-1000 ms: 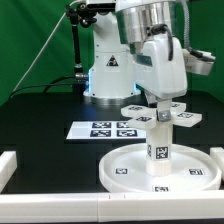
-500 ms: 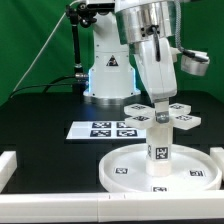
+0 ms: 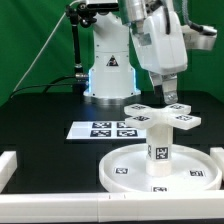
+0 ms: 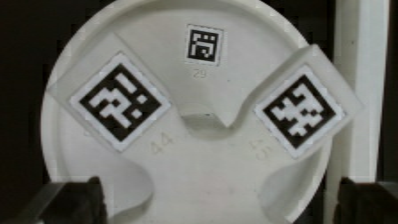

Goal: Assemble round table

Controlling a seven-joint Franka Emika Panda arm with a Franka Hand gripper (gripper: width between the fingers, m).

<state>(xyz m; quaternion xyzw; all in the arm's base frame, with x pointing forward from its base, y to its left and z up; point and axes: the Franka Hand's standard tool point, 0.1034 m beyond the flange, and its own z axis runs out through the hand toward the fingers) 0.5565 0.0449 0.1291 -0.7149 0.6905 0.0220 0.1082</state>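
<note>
The large round disc [image 3: 118, 178] lies flat on the black table in the exterior view. The short thick leg [image 3: 158, 146] stands upright at its middle. The cross-shaped base [image 3: 160, 117] sits on top of the leg. My gripper [image 3: 171, 99] hangs just above the cross-shaped base, clear of it, with its jaws wide apart and empty. In the wrist view the cross-shaped base [image 4: 205, 135] lies below with two tagged arms, over the round disc [image 4: 157, 25]. My gripper [image 4: 214, 205] shows dark fingertips [image 4: 79, 200] at both sides of it.
The marker board [image 3: 103, 129] lies on the table behind the disc, toward the exterior view's left. White border blocks [image 3: 6, 166] run along the left and front edges. The arm's base [image 3: 107, 70] stands at the back.
My gripper was down around the cross-shaped base on the leg; it has let go and risen above it. The cross-shaped base stays on the leg.
</note>
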